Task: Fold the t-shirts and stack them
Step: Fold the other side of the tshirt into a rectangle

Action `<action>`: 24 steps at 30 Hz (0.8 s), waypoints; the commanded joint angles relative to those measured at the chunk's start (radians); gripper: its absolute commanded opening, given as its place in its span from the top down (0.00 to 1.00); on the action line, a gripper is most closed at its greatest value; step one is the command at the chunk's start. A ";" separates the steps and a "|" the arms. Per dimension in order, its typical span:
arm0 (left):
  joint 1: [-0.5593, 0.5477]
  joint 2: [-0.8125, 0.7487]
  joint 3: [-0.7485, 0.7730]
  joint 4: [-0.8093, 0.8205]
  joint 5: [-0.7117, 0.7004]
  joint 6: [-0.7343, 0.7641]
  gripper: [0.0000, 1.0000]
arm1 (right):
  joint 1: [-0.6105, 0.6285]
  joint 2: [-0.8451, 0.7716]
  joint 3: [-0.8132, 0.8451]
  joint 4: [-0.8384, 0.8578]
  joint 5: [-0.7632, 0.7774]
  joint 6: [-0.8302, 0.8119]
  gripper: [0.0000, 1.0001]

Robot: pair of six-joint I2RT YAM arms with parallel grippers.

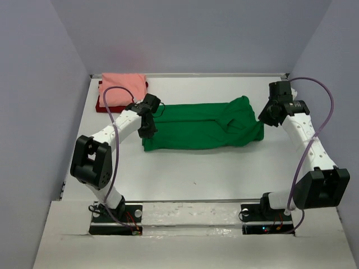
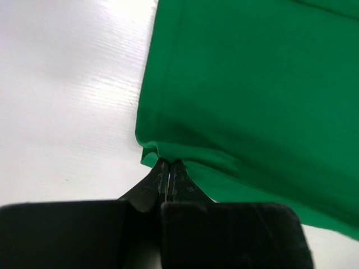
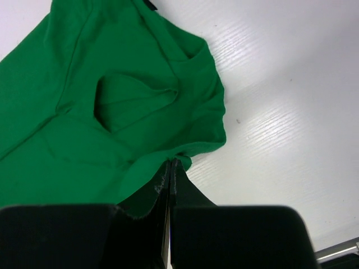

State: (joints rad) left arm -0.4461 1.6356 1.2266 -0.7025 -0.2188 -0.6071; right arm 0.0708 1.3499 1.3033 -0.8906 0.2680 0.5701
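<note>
Your left gripper has its jaws pressed together on a small pucker of cloth at the corner of the green shirt. Your right gripper is clamped the same way on the hem at the opposite end, just below the sleeve. Each grip takes only a thin bite, right at the edge.

The shirt lies as a long band across the middle of the table, stretched between your two arms. Its left end is flat and squared. Its right end is rumpled where the sleeve and collar bunch up.

Treat it as light, limp cotton with no stiffness of its own. It will likely sag in the middle when lifted, so raise both ends together and keep it taut. A bite this small could slip, and the stitched, doubled hem gives you the thickest cloth to hold. The fabric is matte and soft, while the white table has a faint grain and looks smooth enough for cloth to slide.

In the far left corner the pink shirt sits folded on the dark red shirt, of which only an edge shows.
</note>
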 commanded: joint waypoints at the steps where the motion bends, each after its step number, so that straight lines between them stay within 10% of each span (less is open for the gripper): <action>1: 0.032 0.052 0.076 -0.029 -0.024 0.069 1.00 | -0.051 0.058 0.096 0.062 -0.033 -0.047 1.00; 24: 0.109 0.291 0.386 -0.083 -0.066 0.147 1.00 | -0.118 0.373 0.367 0.041 -0.161 -0.118 1.00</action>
State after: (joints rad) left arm -0.3500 1.9362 1.5707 -0.7452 -0.2432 -0.4850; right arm -0.0261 1.7214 1.5997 -0.8600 0.1143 0.4763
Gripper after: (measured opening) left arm 0.018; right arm 0.009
